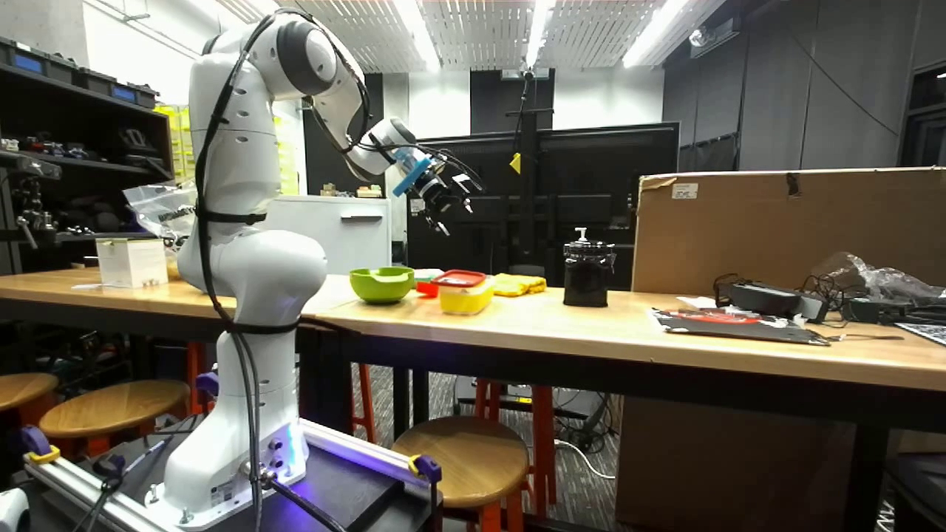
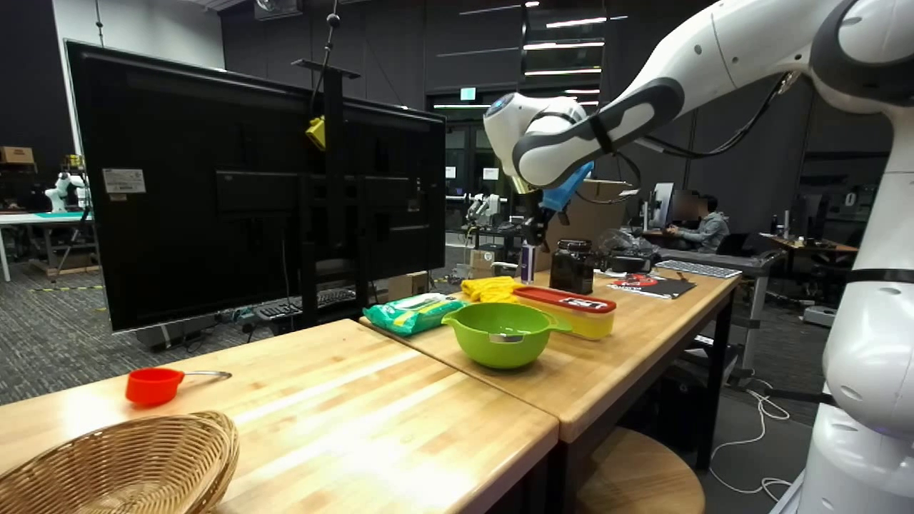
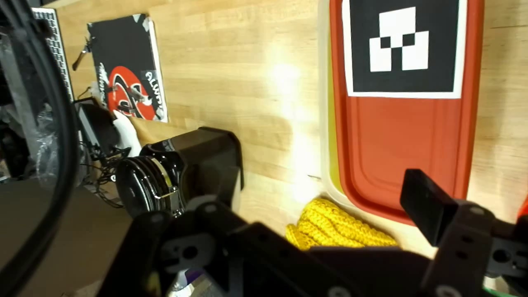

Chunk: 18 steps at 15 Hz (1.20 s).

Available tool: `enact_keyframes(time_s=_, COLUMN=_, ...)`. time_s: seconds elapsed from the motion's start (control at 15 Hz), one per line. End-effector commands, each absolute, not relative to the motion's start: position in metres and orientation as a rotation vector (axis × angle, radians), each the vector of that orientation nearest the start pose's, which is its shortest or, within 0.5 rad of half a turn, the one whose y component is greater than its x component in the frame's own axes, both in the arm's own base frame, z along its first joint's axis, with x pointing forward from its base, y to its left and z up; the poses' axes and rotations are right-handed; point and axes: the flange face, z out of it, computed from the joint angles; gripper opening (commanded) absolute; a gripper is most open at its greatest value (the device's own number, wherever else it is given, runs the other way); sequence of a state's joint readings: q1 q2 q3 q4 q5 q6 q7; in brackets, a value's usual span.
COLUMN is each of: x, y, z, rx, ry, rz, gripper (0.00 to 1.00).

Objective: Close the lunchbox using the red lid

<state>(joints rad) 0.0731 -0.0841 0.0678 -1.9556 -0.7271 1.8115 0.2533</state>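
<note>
The lunchbox (image 1: 465, 301) is a clear low box with yellow inside, standing on the table in both exterior views. The red lid (image 1: 460, 278) lies on top of it; it also shows on the lunchbox (image 2: 593, 328) as a red lid (image 2: 546, 294) with a black-and-white marker. In the wrist view the lid (image 3: 396, 136) sits off to the right of the lunchbox's left rim (image 3: 324, 123), with a yellow strip between. Whether it is pressed down I cannot tell. My gripper (image 1: 457, 219) is high above the table, open and empty; its fingers (image 3: 324, 192) are wide apart in the wrist view.
A yellow knit cloth (image 3: 338, 227) lies close to the lunchbox's end. A lime-green bowl (image 2: 503, 335) stands at the lunchbox's long side, beside a green pack (image 2: 414, 313). A dark jar (image 2: 571, 268) and a pump bottle (image 2: 527, 264) stand beyond the cloth. A wicker basket (image 2: 207, 457) is farther off.
</note>
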Motion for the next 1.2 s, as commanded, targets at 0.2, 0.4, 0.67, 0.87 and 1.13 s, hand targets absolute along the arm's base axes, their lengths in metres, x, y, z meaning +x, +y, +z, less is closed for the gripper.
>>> enact_keyframes(time_s=0.2, x=0.525, y=-0.02, z=0.569, rx=2.771, ry=0.216, rz=0.032, gripper=1.0)
enact_keyframes(time_s=0.4, x=0.52, y=-0.045, z=0.569, rx=2.88, ry=0.206, rz=-0.033, gripper=1.0)
enact_keyframes(time_s=0.67, x=0.51, y=-0.079, z=0.562, rx=2.981, ry=0.164, rz=-0.121, gripper=1.0)
enact_keyframes(time_s=0.87, x=0.499, y=-0.104, z=0.56, rx=3.015, ry=0.124, rz=-0.175, gripper=1.0)
enact_keyframes(time_s=1.13, x=0.486, y=-0.127, z=0.56, rx=3.051, ry=0.09, rz=-0.215, gripper=1.0)
